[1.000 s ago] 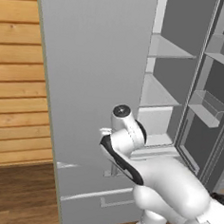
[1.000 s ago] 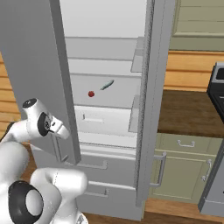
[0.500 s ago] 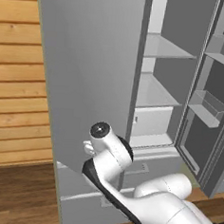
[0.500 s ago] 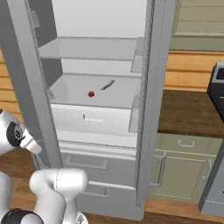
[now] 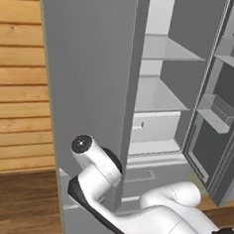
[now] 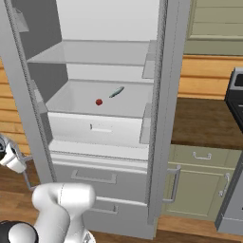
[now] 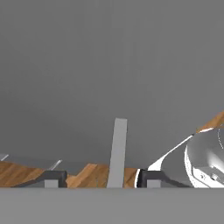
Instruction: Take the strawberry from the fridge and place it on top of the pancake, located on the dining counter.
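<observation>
1. Low in the hand view, the two dark fingers [image 7: 99,178] stand apart on either side of a pale grey vertical bar, which I take to be the left door's handle [image 7: 117,151]; neither tip looks pressed against it, so the fingers read as spread and holding nothing.
2. Behind the bar lies the flat grey face of the left door [image 5: 87,82], and wooden floor shows past its lower edge.
3. From the left base view, the arm bends low with its wrist against the outer edge of that door, which stands swung wide.
4. The fridge [image 6: 156,118] is open on both sides, showing white shelves and a white drawer-like bin.
5. The strawberry [image 6: 98,101] sits on the glass shelf above that white bin, roughly in the middle, apart from the walls.
6. A slim pale greenish object [image 6: 116,91] lies near it, behind and to the right, not touching it.
7. Relation that matters: the fingers are outside the cabinet, low at the left door, while the fruit lies higher up, inside and to the right of that door.
8. Being round, the fruit offers no long axis to align with.
9. My judgement: the door step looks done; reaching for the fruit comes next.
</observation>
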Tool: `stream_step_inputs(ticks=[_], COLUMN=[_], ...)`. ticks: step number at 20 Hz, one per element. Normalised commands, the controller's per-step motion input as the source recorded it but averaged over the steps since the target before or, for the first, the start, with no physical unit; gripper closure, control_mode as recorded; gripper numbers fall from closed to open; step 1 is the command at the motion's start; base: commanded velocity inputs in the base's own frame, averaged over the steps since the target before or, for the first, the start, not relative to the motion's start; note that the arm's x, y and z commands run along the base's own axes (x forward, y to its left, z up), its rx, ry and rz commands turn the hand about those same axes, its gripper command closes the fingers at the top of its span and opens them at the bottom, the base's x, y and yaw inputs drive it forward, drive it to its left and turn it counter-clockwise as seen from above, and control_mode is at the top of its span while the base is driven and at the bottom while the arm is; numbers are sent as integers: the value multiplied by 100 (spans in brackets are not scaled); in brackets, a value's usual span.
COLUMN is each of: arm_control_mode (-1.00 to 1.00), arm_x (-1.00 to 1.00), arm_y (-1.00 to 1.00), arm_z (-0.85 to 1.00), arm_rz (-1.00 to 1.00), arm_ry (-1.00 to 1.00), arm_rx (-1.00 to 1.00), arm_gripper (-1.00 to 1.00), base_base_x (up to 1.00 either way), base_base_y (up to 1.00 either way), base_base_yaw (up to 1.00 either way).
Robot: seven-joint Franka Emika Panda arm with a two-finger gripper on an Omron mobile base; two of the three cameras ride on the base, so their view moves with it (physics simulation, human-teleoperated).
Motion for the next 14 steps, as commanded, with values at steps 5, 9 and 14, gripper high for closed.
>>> stream_step_inputs(ticks=[5, 9, 14], arm_control_mode=[-100, -100, -100], arm_x=[-44, -67, -79], arm_y=[19, -21, -97], arm_z=[42, 86, 57], arm_rz=[-1, 4, 22], arm_ry=[0, 0, 0], arm_rx=[-1, 16, 47], arm_gripper=[-100, -100, -100], base_base_x=[0, 0, 0], base_base_y=[0, 0, 0], base_base_yaw=[0, 0, 0])
